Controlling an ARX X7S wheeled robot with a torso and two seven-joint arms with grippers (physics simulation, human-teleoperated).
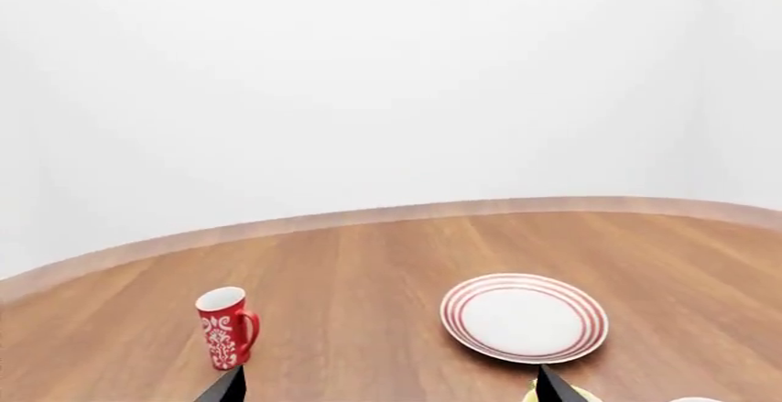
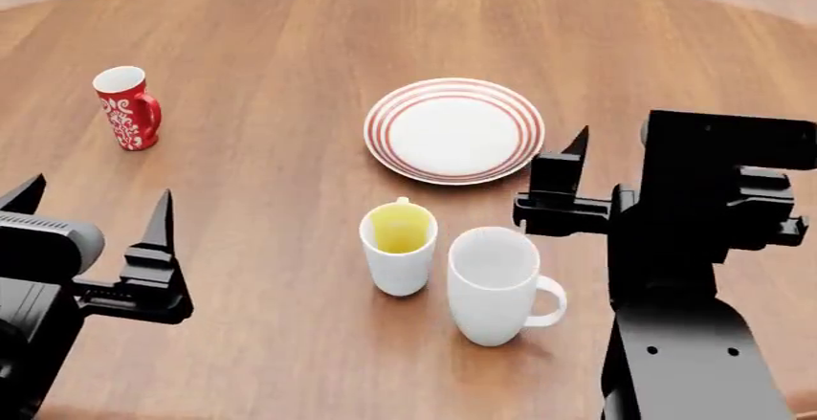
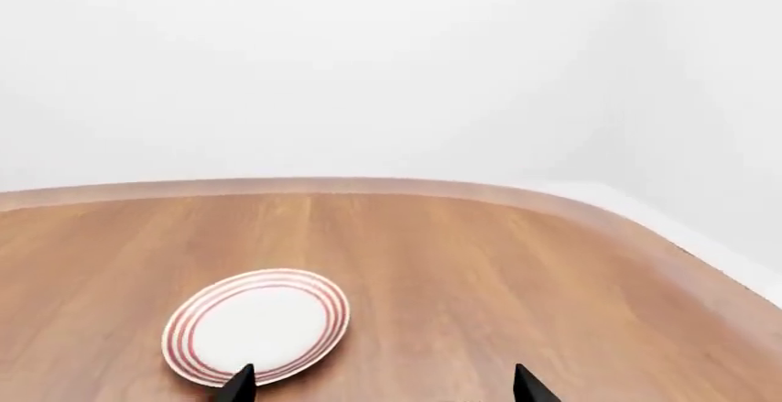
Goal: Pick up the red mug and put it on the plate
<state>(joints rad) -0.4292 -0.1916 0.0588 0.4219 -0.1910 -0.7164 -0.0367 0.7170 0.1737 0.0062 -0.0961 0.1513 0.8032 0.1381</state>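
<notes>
The red mug (image 2: 128,107) carries a white floral pattern on its side and is white inside, with a red handle. The plate (image 2: 454,130) is white with concentric red rings around its rim. One white mug (image 2: 398,247) is yellow inside; the larger mug (image 2: 499,284) is plain white. The table (image 2: 281,66) is brown woodgrain. Both grippers are black.

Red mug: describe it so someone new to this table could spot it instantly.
On the round wooden table, look to the far left, well away from the plate and the two white mugs in the middle. The red mug stands upright there alone: the smallest mug, red with a white floral pattern and a white inside.
</notes>
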